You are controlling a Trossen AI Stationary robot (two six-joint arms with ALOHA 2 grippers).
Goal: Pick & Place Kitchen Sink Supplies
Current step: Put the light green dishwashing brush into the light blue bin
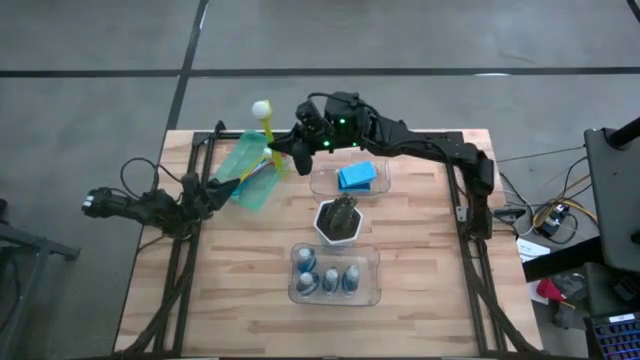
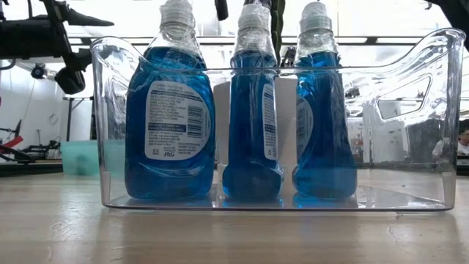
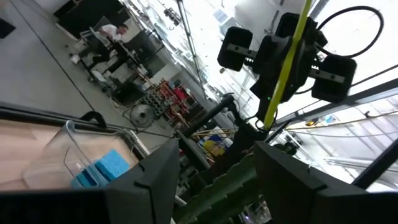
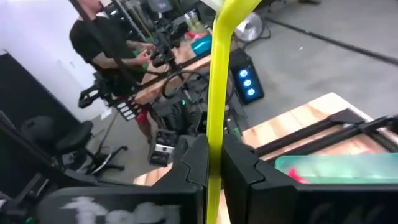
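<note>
Overhead, yellow brush (image 1: 265, 125) in right claw (image 1: 290, 146), above green tray (image 1: 245, 170)

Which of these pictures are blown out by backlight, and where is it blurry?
Low view: bright windows glare behind the bottles. Left wrist view: overexposed sky washes out behind the yellow brush. Right wrist view: the near fingers are soft and out of focus.

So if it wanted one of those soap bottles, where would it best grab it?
Probably by the neck just under the cap, coming straight down. The bottles stand upright, close together inside the clear bin, whose walls block their sides, so only their tops are free.
</note>
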